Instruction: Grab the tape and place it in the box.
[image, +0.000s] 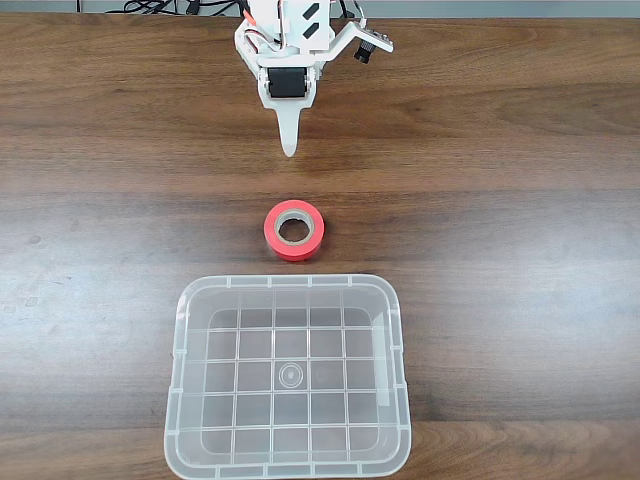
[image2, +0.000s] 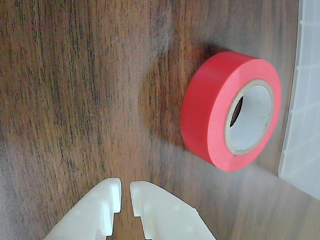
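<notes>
Fixed view, looking down on a dark wood-grain table (image: 100, 150): I see my arm's white gripper (image: 290, 148) entering from the top edge, near the middle, its pale fingers tapering to a single point that aims down the frame. It is holding nothing. From this angle the two fingers read as one spike, so they sit close together.

Below the gripper, with bare table between them, lies the tape (image: 294, 230). It is a small roll of bright red-orange tape, lying flat, with a grey-beige inner ring and the wood showing through its hole. It is roughly in line with the gripper tip.

Just below the tape, near it but not touching, is the box (image: 186, 400). It is a large clear plastic bin with rounded corners and a rimmed edge, and a grid pattern shows across its bottom. It is much bigger than the roll, and its lower rim reaches the bottom edge of the frame. Nothing lies inside it.

Wrist view, close to the table surface: the two white fingertips (image2: 112, 192) rise from the bottom edge, with the gripper (image2: 125, 194) almost closed, only a thin slit of wood between the tips. The tape (image2: 205, 112) sits up and to the right of them, apart from both fingers. Along the right edge I see a strip of the box's translucent wall (image2: 300, 130), just beyond the roll.
</notes>
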